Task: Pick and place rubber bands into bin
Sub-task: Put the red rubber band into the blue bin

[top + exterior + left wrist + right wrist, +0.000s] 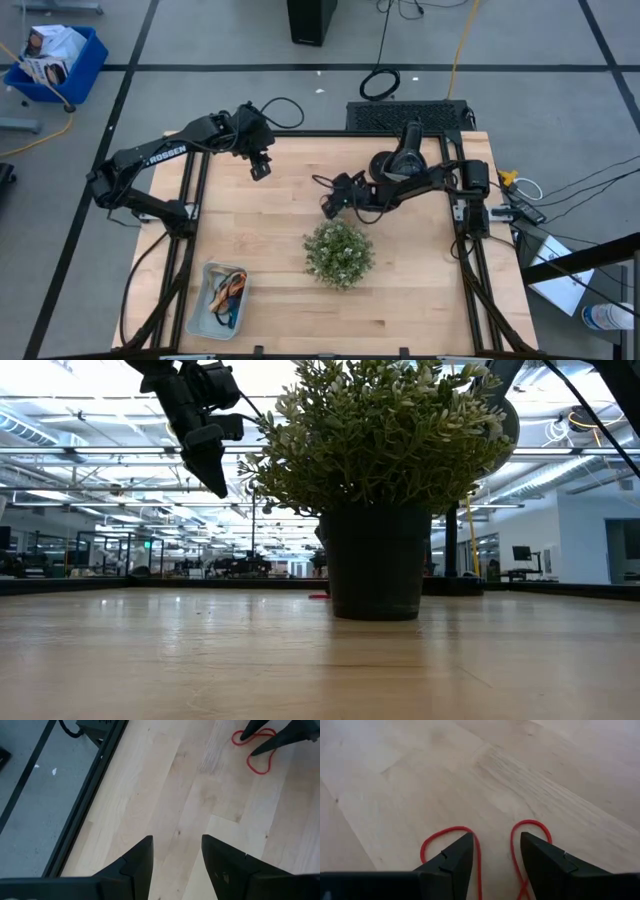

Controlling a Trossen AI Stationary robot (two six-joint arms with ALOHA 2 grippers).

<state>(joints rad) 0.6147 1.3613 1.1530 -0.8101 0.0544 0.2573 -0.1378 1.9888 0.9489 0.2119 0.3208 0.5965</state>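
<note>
Right gripper point(330, 205) low over the tabletop point(420, 290) at frame centre of the high view, just above the potted plant point(339, 252). Fingers apart, tips either side of a red rubber band point(479, 851) lying flat on the wood; band bent into two lobes. Contact between tips and band hard to judge, possibly touching at the lower edge of the right wrist view.

Same red band visible upper right in the left wrist view, with the right gripper's dark fingertips point(248, 731) on it.

Left gripper point(260, 167) raised, upper left of centre in the high view, well apart from band and plant; fingers apart, holding nothing, only bare wood and the table's black edge frame point(80, 815) below.

Pale translucent bin point(197, 318) at lower left of the tabletop, several rubber bands point(228, 291) inside: orange, dark, blue.

Deep-blue bin with paper point(55, 60) on the floor, upper left corner.
</note>
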